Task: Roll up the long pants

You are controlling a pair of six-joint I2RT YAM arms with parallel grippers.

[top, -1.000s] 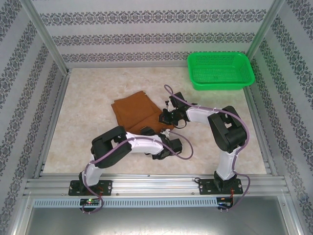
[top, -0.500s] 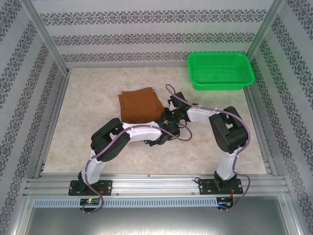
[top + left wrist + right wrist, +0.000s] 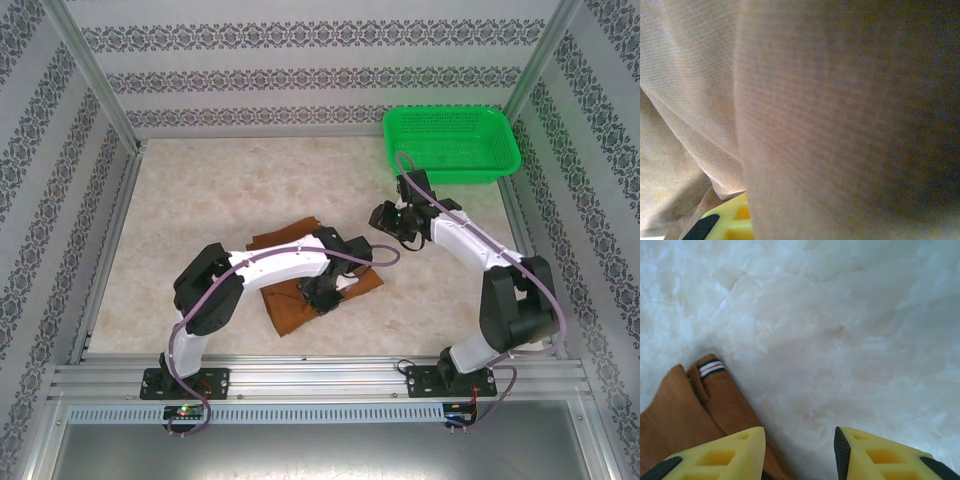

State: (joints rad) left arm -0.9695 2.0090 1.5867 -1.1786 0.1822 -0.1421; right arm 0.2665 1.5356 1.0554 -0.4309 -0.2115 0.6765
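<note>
Grey floral wallpaper in bands closes you in on three sides, with metal rails framing the pale marbled desk (image 3: pixel 200 200). The pants (image 3: pixel 285 312) lie near the middle of that desk, a little toward your side. They are bunched and loosely folded rather than rolled, so I judge the rolling has barely begun. Your left gripper (image 3: pixel 322 294) is down on their middle. In its wrist view, cloth hangs right against the lens and one yellow finger (image 3: pixel 732 225) peeks out below. That suggests a pinch to turn a fold over, but you cannot tell whether the jaws are closed on the fabric. Your right gripper (image 3: pixel 388 215) hangs off to the right, between the pants and the green basket (image 3: pixel 455 176). Its jaws are parted over bare desk and hold nothing. From its wrist view, an edge of the pants with a small striped tag (image 3: pixel 710 368) lies just beside one finger, probably placing it to catch that side. The basket sits in the far right corner, well apart from the pants.
</note>
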